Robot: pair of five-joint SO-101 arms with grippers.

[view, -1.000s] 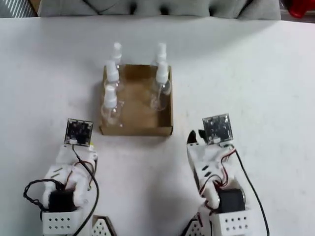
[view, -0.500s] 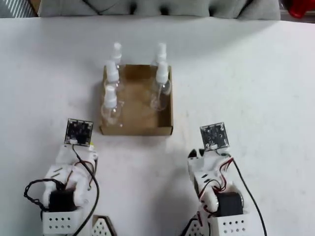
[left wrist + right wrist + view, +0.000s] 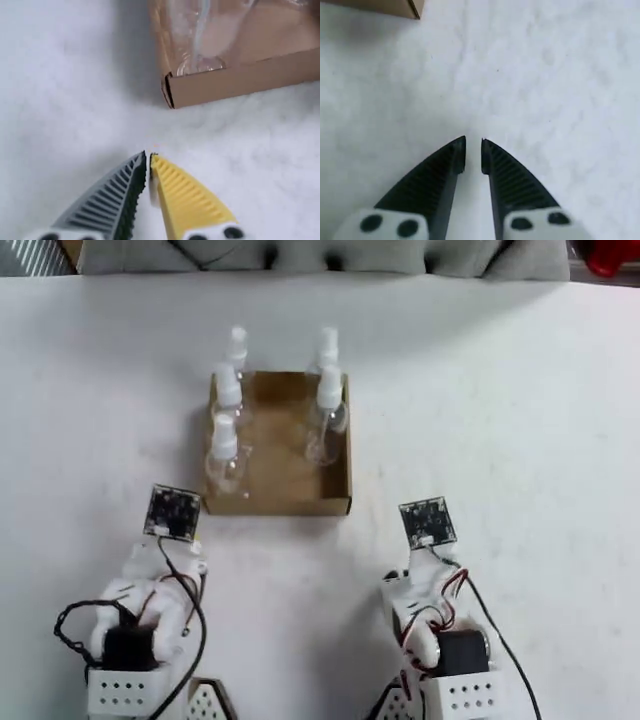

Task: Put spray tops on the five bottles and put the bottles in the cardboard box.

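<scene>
The white table (image 3: pixel 520 390) spreads wide. Both arms sit folded at its near edge, the left arm (image 3: pixel 135 625) and the right arm (image 3: pixel 440 640), well apart from each other. Farther out, between their lines, the cardboard box (image 3: pixel 278 504) lies flat on the table with its top open.

Five clear bottles now, all upright, each wearing a white spray top (image 3: pixel 222 425)! The front-left bottle (image 3: pixel 226 462) stands inside the box against the left wall, and the middle-left bottle (image 3: pixel 229 400) is just behind it. The right bottle (image 3: pixel 325 430) stands inside against the right wall. The far-left bottle (image 3: pixel 237 348) and far-right bottle (image 3: pixel 327 348) stand at the far wall, but inside it or just beyond, I cannot tell.

On to the hands! The left hand (image 3: pixel 148 159) hangs low over the table, near the box's near-left corner. Its grey and yellow fingers meet at the tips and hold nothing. The right hand (image 3: pixel 473 147) hangs over the table off the near-right corner. Its black fingers are drawn almost together, a thin slit between them, gripping nothing.
</scene>
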